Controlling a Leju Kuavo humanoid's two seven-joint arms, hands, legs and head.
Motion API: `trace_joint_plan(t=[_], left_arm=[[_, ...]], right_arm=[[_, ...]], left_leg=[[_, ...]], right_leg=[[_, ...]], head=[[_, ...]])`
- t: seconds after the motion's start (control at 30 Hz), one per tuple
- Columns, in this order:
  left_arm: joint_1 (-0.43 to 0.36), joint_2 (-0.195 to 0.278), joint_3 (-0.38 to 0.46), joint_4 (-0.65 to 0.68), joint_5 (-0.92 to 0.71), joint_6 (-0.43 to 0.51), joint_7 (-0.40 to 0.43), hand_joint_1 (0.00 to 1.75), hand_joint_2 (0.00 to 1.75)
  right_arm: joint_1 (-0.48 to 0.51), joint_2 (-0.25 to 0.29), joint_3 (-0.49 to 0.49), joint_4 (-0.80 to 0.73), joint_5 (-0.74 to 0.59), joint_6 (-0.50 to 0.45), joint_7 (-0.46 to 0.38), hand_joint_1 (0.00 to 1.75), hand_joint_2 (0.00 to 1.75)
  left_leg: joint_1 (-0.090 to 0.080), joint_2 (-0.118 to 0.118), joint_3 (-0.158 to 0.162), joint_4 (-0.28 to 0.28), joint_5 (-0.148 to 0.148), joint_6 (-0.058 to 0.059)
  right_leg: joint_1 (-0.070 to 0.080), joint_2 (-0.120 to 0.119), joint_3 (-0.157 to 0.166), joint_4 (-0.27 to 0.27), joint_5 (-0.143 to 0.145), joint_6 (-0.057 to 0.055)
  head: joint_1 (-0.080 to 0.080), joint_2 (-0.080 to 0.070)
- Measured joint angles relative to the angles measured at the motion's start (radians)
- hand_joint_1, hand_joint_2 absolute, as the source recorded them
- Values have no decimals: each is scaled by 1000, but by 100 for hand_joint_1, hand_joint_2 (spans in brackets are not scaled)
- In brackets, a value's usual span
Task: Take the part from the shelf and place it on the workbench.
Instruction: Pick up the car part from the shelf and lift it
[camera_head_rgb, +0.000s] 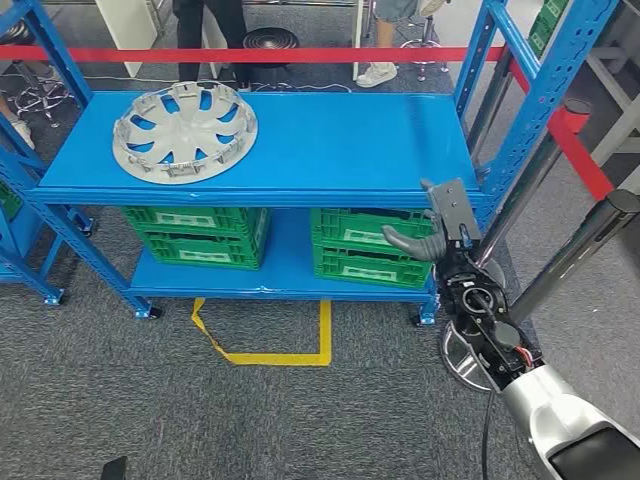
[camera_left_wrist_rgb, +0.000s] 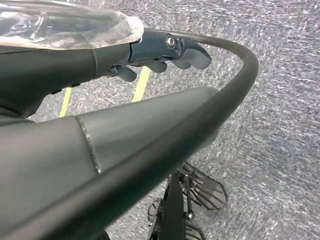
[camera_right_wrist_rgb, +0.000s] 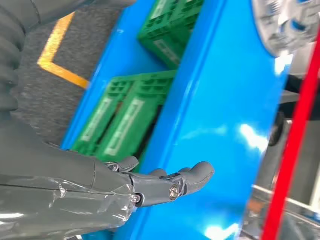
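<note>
We identify the part (camera_head_rgb: 185, 131) as a round silver-grey wheel cover with a ring of slotted openings radiating from a solid centre hub. We see blue through those openings, which is the surface beneath it. It lies flat, face down, on the top board of the blue shelf (camera_head_rgb: 332, 145), towards that board's left end and across nearly its whole depth. Nothing rests on it and nothing touches it. In the right wrist view we find a portion of its rim (camera_right_wrist_rgb: 285, 22) at the far end of the same blue board, blurred and cut off by the picture edge.
</note>
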Motion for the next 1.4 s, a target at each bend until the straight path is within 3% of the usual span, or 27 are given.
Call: trace_joint_plan(t=[0.47, 0.6, 0.8, 1.03, 1.4], left_arm=[[0, -2, 0, 2, 72, -35, -64, 0, 175], [0, -3, 0, 4, 81, -41, -67, 0, 0], [0, -4, 23, 8, 143, -81, -74, 0, 0], [0, -8, 40, 9, 163, -62, -72, 0, 0], [0, -16, 66, 10, 181, -45, -64, 0, 0]], right_arm=[[6, 14, 1, -89, 0, -3, 2, 0, 0], [6, 17, 1, -95, 0, 4, -1, 0, 0], [6, 35, 4, -95, 4, 40, -42, 0, 0], [-6, 83, 19, -85, 3, 118, -101, 0, 0], [-18, 130, 48, -53, -3, 160, -123, 0, 0]], left_leg=[[0, 0, 0, 0, 0, 0], [0, 0, 0, 0, 0, 0], [0, 0, 0, 0, 0, 0], [0, 0, -1, 0, 0, 0], [0, 0, -1, 0, 0, 0]], right_leg=[[0, 0, -1, 0, 0, 0], [0, 0, -1, 0, 0, 0], [0, 0, -1, 0, 0, 0], [0, 0, -1, 1, 0, 0], [0, 0, -1, 1, 0, 0]], head=[[0, 0], [-1, 0], [0, 0], [-1, 0], [0, 0]])
